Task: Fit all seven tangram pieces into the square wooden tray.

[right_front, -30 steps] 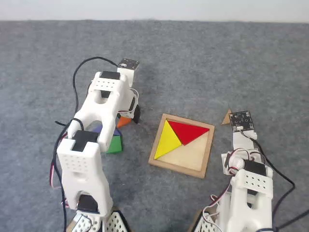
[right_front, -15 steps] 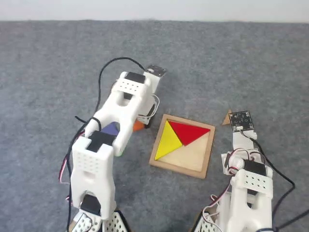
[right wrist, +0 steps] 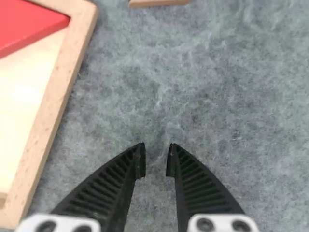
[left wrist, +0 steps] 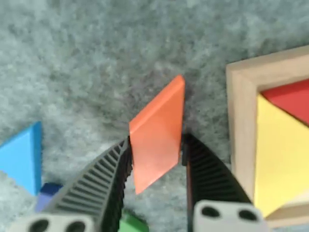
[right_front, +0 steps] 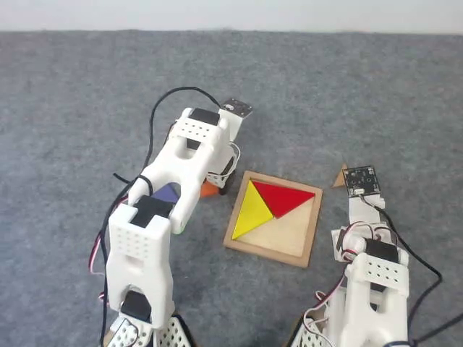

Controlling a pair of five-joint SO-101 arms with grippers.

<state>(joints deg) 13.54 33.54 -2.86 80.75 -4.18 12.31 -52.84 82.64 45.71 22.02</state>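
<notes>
The square wooden tray [right_front: 309,230] holds a yellow triangle [right_front: 251,210] and a red triangle [right_front: 286,196]; the rest of its floor is bare wood. My left gripper [right_front: 217,186] sits just off the tray's left edge, part open around an orange parallelogram [left wrist: 157,135] that is between its fingers [left wrist: 108,169]. The tray rim [left wrist: 239,121] is close beside it. A blue triangle [left wrist: 21,157], a purple piece [right_front: 166,191] and a green piece [left wrist: 133,224] lie under the left arm. My right gripper [right wrist: 154,159] hangs part open over bare carpet, right of the tray rim [right wrist: 58,106].
A wood-coloured triangle [right_front: 340,176] lies on the grey carpet beyond the tray's right corner, next to the right arm's wrist camera [right_front: 360,181]. Open carpet stretches across the far side and the left of the table.
The left arm swung right toward the tray, shifting the orange parallelogram, and has barely moved in the last half second. The right arm stayed still.
</notes>
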